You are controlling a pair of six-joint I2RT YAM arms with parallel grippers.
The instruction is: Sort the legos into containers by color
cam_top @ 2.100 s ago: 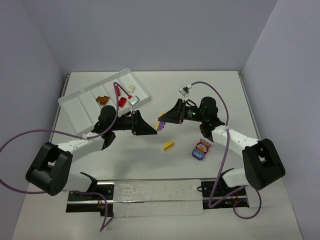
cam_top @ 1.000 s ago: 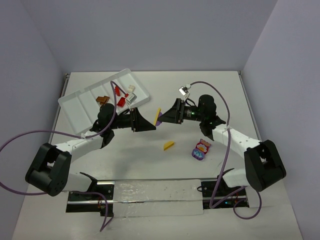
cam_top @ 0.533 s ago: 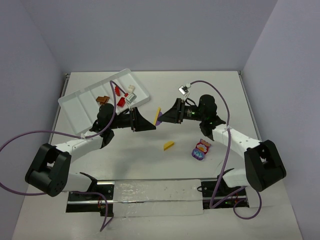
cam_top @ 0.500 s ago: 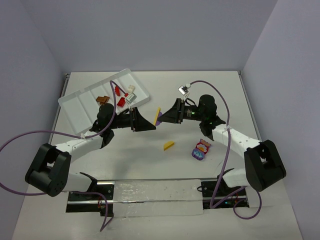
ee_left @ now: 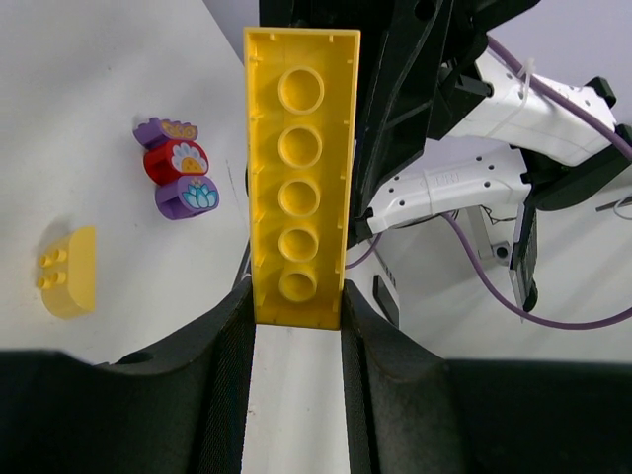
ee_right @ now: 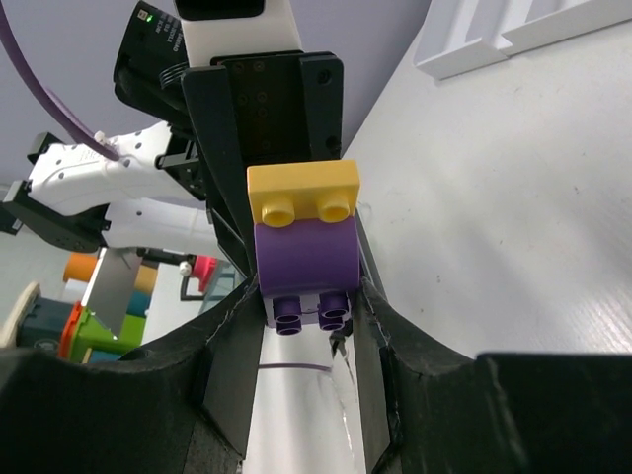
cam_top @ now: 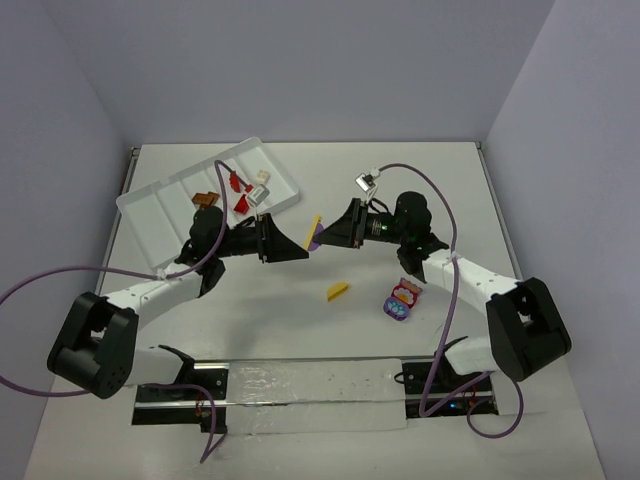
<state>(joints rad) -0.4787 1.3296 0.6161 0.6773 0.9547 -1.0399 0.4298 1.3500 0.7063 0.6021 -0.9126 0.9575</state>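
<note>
Yellow curved lego (cam_top: 338, 291) and flowered purple-red lego cluster (cam_top: 401, 300) are lying loose on the table (cam_top: 420, 180), nearest the bases. Mid-table, the left gripper (ee_left: 296, 296) is clamping a long yellow plate (ee_left: 299, 168). The right gripper (ee_right: 301, 306) is gripping the purple brick (ee_right: 304, 259) touching the plate's studded face. Far left, the white tray (cam_top: 150, 225) is holding brown (cam_top: 205, 200) and red (cam_top: 238, 183) pieces.
</note>
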